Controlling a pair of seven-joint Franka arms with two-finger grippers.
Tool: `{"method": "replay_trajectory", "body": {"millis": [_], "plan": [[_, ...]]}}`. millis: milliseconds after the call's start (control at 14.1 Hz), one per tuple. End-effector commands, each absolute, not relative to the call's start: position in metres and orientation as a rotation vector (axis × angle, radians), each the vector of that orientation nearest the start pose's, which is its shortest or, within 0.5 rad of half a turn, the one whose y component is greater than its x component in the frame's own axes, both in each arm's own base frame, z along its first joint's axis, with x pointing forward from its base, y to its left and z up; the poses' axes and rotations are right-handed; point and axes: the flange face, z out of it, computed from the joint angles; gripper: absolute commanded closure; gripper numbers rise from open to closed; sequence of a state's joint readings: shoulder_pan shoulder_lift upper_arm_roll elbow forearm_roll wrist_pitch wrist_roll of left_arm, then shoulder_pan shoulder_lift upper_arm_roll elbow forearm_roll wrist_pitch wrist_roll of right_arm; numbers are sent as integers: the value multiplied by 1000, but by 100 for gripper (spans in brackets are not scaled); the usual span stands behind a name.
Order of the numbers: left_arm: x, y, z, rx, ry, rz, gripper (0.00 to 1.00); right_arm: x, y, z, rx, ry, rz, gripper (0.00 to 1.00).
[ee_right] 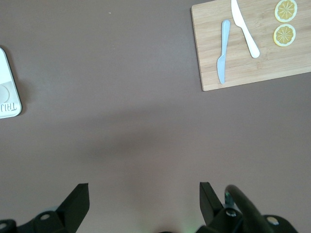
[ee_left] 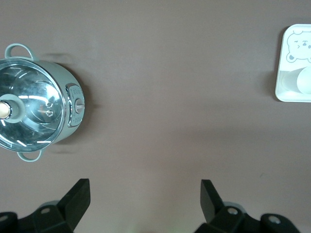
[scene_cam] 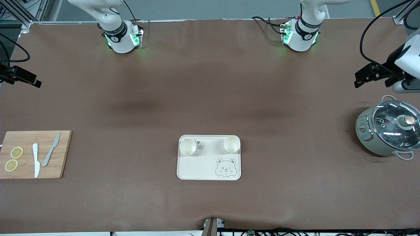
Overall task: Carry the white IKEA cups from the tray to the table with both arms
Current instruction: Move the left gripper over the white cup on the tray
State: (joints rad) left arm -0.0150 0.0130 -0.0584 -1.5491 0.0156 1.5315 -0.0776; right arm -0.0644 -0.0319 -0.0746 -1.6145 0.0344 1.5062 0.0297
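Two small cream-white cups stand upright on a cream tray with a bear drawing [scene_cam: 197, 167] in the middle of the table. One cup [scene_cam: 188, 146] is at the tray corner toward the right arm's end, the other cup [scene_cam: 231, 144] at the corner toward the left arm's end. My left gripper [scene_cam: 359, 80] hangs open and empty above the table near the pot, and the left wrist view [ee_left: 143, 187] shows its jaws wide apart. My right gripper [scene_cam: 32, 80] hangs open and empty at the right arm's end of the table; the right wrist view [ee_right: 143, 187] shows bare table between its fingers.
A grey-green pot with a glass lid [scene_cam: 388, 131] stands at the left arm's end, nearer to the front camera than the left gripper. A wooden cutting board [scene_cam: 34, 154] with two knives and two lemon slices lies at the right arm's end. The table is brown.
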Motion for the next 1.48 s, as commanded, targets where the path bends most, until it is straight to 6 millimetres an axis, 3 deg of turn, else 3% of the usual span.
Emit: {"method": "replay_trajectory", "body": {"millis": [0,283,848,1131,1414], "plan": [[568,-45,622,-3135,2,54,0,528,-74,618,-3086,285,118,0],[586,-90,588,-3131,-26,109,0,528,-74,618,-3086,285,118,0],[608,-205,510,-3126,-131,98,0,528,-74,618,-3086,283,118,0],[610,-252,477,-3129,-212,79,0,528,-74,618,-3086,283,118,0],[615,-283,455,-3152,-313,20,0,529,-75,618,-3088,286,116,0]]}}
